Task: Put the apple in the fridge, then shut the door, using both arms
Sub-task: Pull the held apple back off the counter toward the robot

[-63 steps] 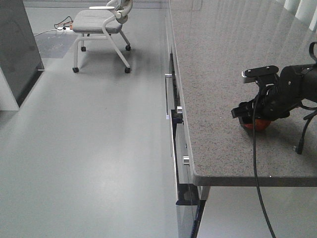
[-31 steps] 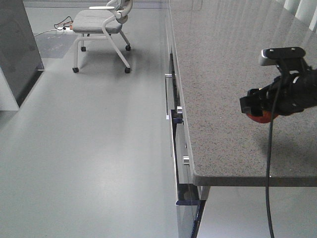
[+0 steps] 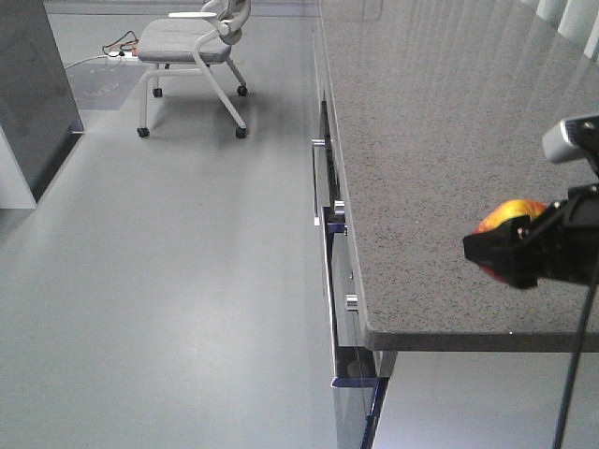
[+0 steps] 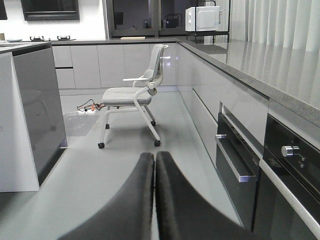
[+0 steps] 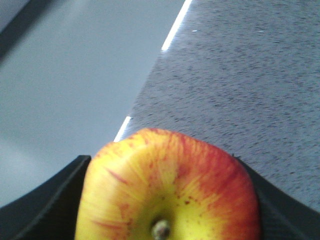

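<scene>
The grey speckled tabletop [image 3: 421,140] fills the right of the front view. Bare floor [image 3: 168,281] lies open beyond its long edge, and the dark fridge [image 3: 33,94] stands well apart across it. My right gripper [image 3: 501,253] hangs above the tabletop's front edge, fingers clamped either side of the apple [image 3: 508,213], stem facing the wrist camera. A second ago the apple sat on the tabletop; now it is lifted clear, nearer that edge. My left gripper [image 4: 154,200], beside the tabletop and a little higher, is pressed closed and empty.
</scene>
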Robot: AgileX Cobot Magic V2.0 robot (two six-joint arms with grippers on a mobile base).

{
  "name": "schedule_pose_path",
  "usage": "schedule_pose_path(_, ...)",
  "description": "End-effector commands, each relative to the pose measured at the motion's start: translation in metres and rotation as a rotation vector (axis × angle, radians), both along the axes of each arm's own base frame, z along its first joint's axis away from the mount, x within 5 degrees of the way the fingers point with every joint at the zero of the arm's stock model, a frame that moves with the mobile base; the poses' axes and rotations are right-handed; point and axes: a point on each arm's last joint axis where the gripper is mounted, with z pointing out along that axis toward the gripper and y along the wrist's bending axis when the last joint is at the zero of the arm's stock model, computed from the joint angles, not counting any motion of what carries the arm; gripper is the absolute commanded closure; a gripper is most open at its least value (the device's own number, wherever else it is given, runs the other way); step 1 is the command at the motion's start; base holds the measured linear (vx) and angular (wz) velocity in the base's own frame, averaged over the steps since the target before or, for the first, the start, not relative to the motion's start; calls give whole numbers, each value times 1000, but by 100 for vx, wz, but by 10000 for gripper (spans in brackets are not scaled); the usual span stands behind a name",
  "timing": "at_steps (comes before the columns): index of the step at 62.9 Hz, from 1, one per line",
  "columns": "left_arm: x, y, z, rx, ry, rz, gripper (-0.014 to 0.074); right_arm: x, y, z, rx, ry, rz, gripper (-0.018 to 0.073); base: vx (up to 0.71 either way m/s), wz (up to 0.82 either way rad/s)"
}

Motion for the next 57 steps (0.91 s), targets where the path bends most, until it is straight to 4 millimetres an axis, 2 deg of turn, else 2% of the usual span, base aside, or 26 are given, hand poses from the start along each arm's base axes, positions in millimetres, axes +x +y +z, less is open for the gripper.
schedule_pose_path(1,0,0,0,-11,-70,-6,603,-18,2,18,48,-105,12,167,0,0)
schedule_pose_path(24,0,0,0,-11,-70,-6,603,-89,31,5,76,-137,257,167,0,0)
schedule_pose_path(42,0,0,0,-11,-70,-6,603,-147,30,11,196,-183,351,169,0,0)
schedule_pose_path(57,0,0,0,-11,-70,-6,603,-182,27,15,190,-238,428,169,0,0)
